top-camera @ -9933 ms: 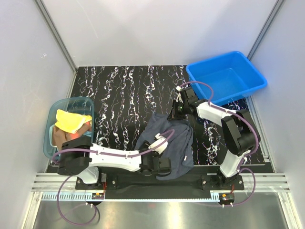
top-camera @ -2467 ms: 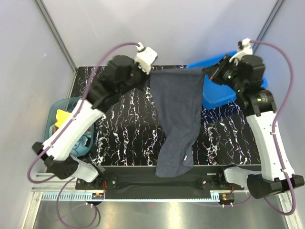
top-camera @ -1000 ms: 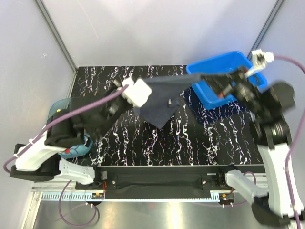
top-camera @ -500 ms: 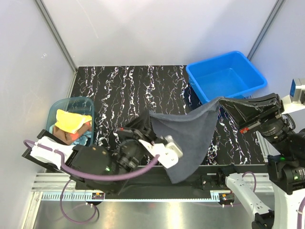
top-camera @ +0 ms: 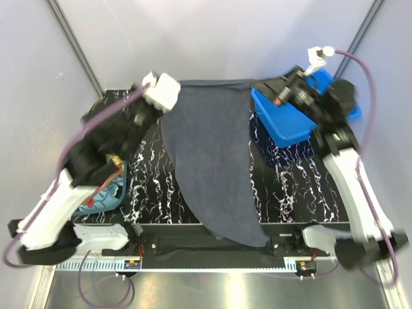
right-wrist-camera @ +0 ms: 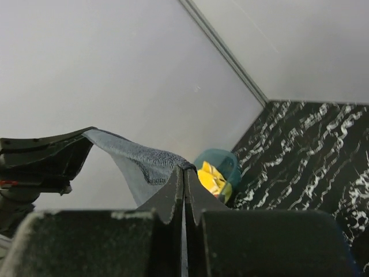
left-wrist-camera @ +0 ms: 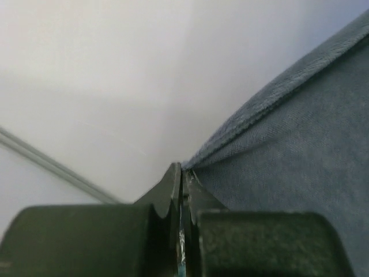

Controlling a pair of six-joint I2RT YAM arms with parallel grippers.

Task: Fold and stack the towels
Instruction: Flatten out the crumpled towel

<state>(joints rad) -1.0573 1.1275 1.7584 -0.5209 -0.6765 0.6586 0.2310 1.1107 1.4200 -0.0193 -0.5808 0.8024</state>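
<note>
The dark slate-blue rectangular cloth towel [top-camera: 209, 167] is held spread above the black marbled desk [top-camera: 154, 167], its top corners clamped in the left claw [left-wrist-camera: 182, 175] and right claw [right-wrist-camera: 184, 173]; it is judged light, limp and best gripped by its corners.

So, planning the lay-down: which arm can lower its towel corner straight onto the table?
Probably either: the left gripper holds the towel over table; the right gripper does too.

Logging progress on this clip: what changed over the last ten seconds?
The dark towel, then crumpled at the near edge, now hangs spread between the left tool and right tool, both shut on its top corners and raised toward the far wall. The blue bin and tub stayed put.
</note>
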